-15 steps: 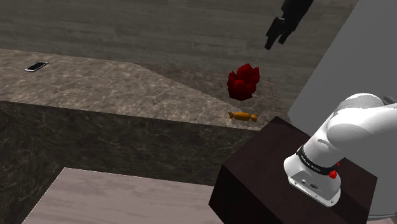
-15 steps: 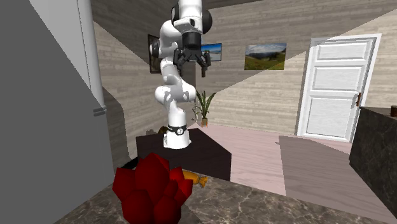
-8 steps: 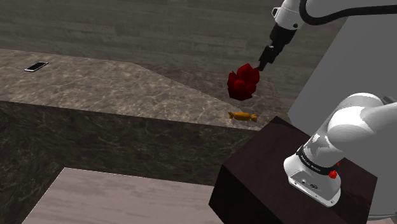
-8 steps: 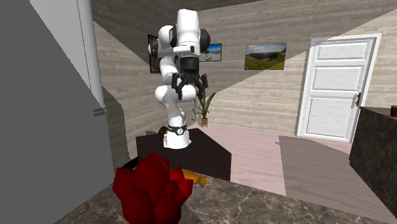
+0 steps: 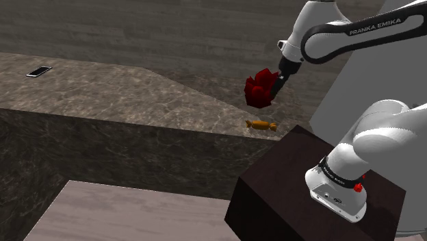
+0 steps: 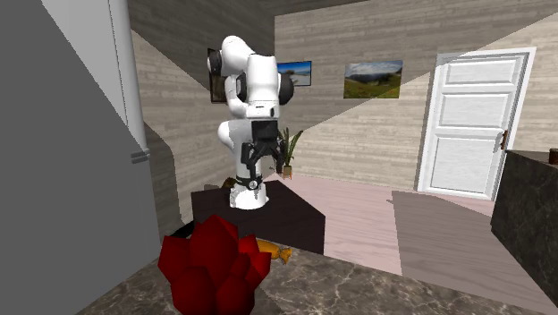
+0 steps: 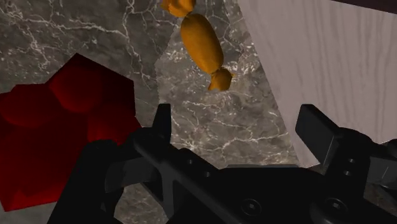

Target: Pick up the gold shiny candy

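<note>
Wrist view has the gripper point(image 7: 240, 133) spread and empty over the marbled counter point(image 7: 95, 25) — the gold candy point(image 7: 200, 41) lies ahead of the fingertips, just beside the red cluster point(image 7: 63, 127), its long axis roughly crosswise to the finger line.

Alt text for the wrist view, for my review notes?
The open black gripper hangs over a dark marbled counter, with an orange-gold wrapped candy lying just ahead of it, untouched. A red faceted object sits close beside the gripper.
</note>
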`<state>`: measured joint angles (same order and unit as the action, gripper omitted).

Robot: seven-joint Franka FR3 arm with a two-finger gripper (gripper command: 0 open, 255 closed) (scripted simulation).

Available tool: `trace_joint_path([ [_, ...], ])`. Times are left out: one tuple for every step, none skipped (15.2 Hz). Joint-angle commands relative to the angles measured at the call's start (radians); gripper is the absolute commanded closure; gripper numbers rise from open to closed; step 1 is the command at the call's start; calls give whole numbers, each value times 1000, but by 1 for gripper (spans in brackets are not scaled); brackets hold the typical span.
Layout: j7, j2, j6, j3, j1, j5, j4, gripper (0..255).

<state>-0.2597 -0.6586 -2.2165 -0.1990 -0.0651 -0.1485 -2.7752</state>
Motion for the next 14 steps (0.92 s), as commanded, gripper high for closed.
trace_joint_path([
  [-41, 58, -76, -23, -9, -10, -24, 0],
  [-62, 89, -117, -36, -12, -14, -37, 0],
  [-83, 123, -158, -49, -16, -19, -49, 0],
  [-105, 159, -200, -62, -21, -22, -59, 0],
  [-127, 197, -242, -75, -26, -24, -67, 0],
  [-151, 238, -285, -89, -33, -25, -73, 0],
  [-176, 281, -329, -103, -41, -23, -78, 0],
  [-202, 326, -373, -117, -50, -18, -81, 0],
  [-231, 373, -417, -132, -61, -10, -83, 0],
  [-263, 422, -461, -148, -74, 3, -83, 0],
  [-299, 472, -505, -163, -90, 24, -81, 0],
  [-342, 525, -548, -178, -108, 54, -77, 0],
  [-395, 579, -590, -192, -129, 98, -72, 0],
  [-460, 634, -631, -200, -150, 161, -65, 0],
])
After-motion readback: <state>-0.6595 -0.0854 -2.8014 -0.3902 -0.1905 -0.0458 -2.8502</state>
